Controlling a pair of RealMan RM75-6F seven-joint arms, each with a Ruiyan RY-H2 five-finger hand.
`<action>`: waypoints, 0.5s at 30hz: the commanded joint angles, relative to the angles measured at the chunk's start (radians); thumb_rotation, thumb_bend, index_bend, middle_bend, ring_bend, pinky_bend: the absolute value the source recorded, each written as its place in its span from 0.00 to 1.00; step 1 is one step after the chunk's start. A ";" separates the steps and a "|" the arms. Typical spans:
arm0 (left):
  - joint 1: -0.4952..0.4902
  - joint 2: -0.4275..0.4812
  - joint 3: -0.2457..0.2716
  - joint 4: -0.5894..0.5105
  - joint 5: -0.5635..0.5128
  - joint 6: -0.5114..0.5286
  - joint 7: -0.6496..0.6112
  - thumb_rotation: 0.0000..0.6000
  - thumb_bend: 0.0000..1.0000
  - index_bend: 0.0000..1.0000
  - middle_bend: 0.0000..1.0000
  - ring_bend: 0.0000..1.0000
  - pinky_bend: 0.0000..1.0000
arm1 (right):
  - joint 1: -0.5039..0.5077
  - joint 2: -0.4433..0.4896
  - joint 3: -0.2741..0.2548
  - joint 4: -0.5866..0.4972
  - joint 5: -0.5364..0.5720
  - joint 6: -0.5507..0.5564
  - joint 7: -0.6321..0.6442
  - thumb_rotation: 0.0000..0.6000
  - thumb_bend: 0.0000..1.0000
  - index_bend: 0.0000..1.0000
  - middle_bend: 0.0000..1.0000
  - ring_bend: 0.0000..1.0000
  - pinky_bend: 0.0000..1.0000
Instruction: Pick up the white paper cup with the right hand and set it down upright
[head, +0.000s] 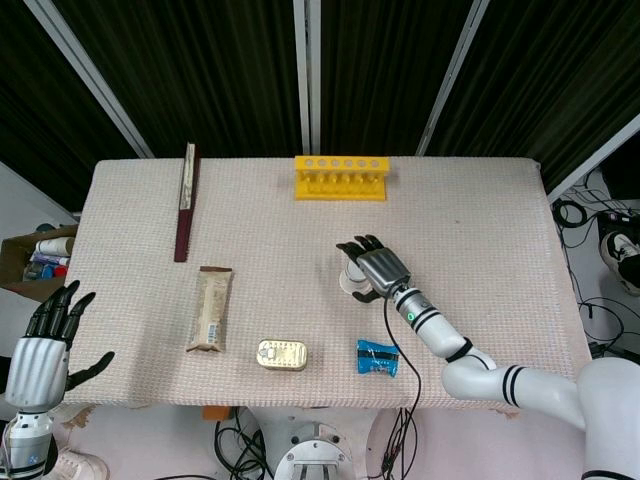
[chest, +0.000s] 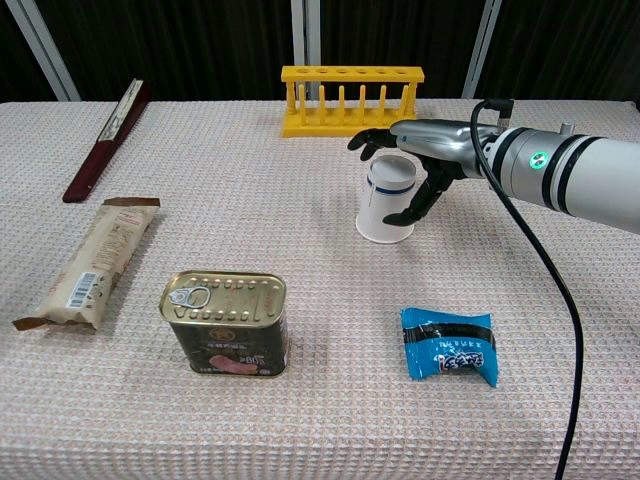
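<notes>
The white paper cup (chest: 386, 203) stands mid-table with its wide end low and facing down, its narrow end up under my palm. My right hand (chest: 420, 150) reaches in from the right and is open around it, fingers curled over the top and far side, thumb down its right wall. From the head view the right hand (head: 375, 268) covers most of the cup (head: 350, 280); only a white edge shows at its left. The cup rests on the cloth. My left hand (head: 45, 350) hovers off the table's front left corner, fingers spread, holding nothing.
A yellow tube rack (chest: 352, 98) stands behind the cup. A blue snack packet (chest: 449, 345) lies in front of it, a tin can (chest: 227, 322) to the front left. A wrapped bar (chest: 88, 262) and a dark red folded fan lie at the left.
</notes>
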 joint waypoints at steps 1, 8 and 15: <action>-0.001 0.002 0.001 -0.001 -0.008 -0.010 -0.002 1.00 0.06 0.13 0.02 0.06 0.16 | 0.002 0.000 -0.002 0.001 -0.001 0.000 0.001 1.00 0.20 0.09 0.14 0.01 0.04; 0.003 0.011 0.013 -0.011 -0.029 -0.035 -0.003 1.00 0.06 0.13 0.02 0.06 0.16 | -0.001 0.014 -0.009 -0.016 -0.010 0.019 -0.002 1.00 0.20 0.10 0.15 0.02 0.04; 0.005 0.015 0.014 -0.013 -0.041 -0.045 -0.009 1.00 0.06 0.13 0.02 0.06 0.16 | 0.013 0.038 -0.019 -0.031 0.018 0.036 -0.091 1.00 0.26 0.18 0.21 0.11 0.12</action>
